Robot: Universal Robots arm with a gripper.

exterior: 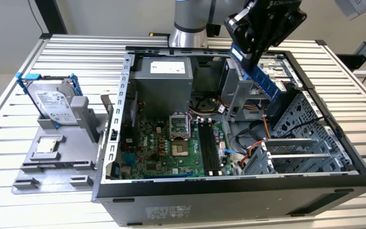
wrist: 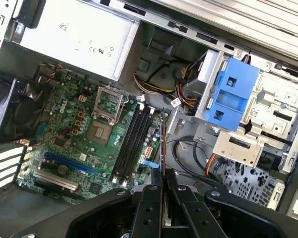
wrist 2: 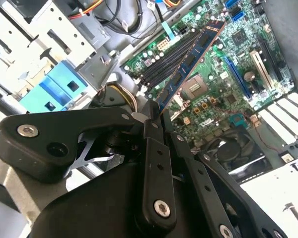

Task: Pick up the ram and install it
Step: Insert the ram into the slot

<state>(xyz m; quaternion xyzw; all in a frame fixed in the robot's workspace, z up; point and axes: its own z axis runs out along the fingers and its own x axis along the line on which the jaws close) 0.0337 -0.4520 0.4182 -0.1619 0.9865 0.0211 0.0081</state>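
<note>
Pinching ram (exterior: 260, 76) in gripper (exterior: 249, 56), high over case (exterior: 234, 191) (tilted). Best to square edge with memory slots (exterior: 209, 145), press evenly.

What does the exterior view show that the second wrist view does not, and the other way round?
The exterior view adds the blue-framed hard drive on a grey stand, and the slatted table. The second wrist view adds a blue plastic bracket. Both share the tool shut on the ram, held tilted, not seated in the black memory slots.
</note>
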